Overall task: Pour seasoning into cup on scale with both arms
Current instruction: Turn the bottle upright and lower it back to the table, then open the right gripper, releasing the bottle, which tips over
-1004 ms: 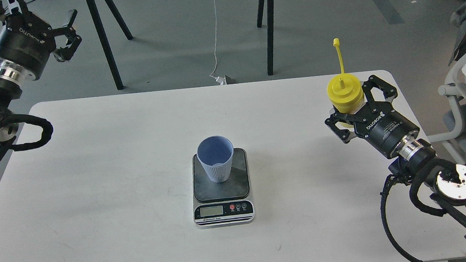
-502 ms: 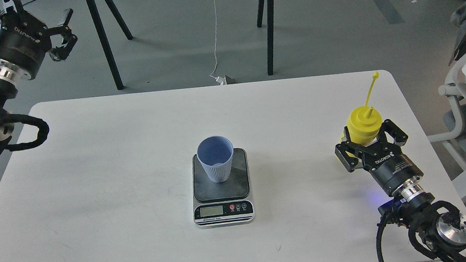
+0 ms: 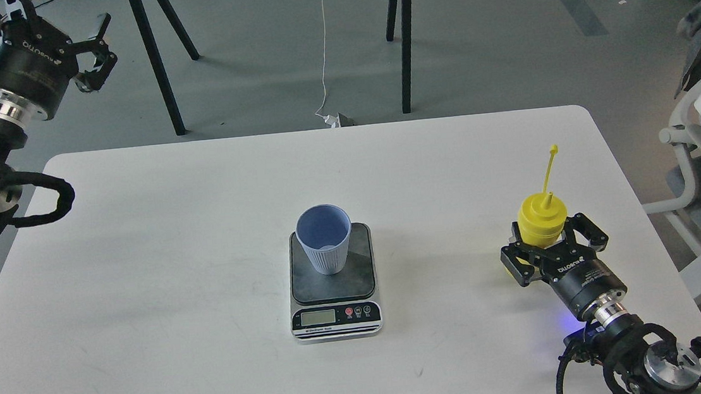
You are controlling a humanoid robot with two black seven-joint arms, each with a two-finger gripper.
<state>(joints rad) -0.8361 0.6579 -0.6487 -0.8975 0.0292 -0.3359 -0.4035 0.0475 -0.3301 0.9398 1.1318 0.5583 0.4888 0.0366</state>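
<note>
Flanking smooth yellow bottle (image 3: pixel 542 226), black jointed fingers (image 3: pixel 591 239).

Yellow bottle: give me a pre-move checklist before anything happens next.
1. Seasoning bottle upright, nozzle up, cap off on its tether: ok.
2. Right gripper fingers either side of the bottle; firm grip or released: cannot tell.
3. Cup upright, mouth open, on the scale plate: ok.
4. Cup contents: nothing obvious seen inside; cannot tell for certain.
5. Scale display reading: too small, cannot tell.
6. Left gripper open, raised beyond the table's far left corner, away from the cup: not ok for a two-arm pour.
</note>
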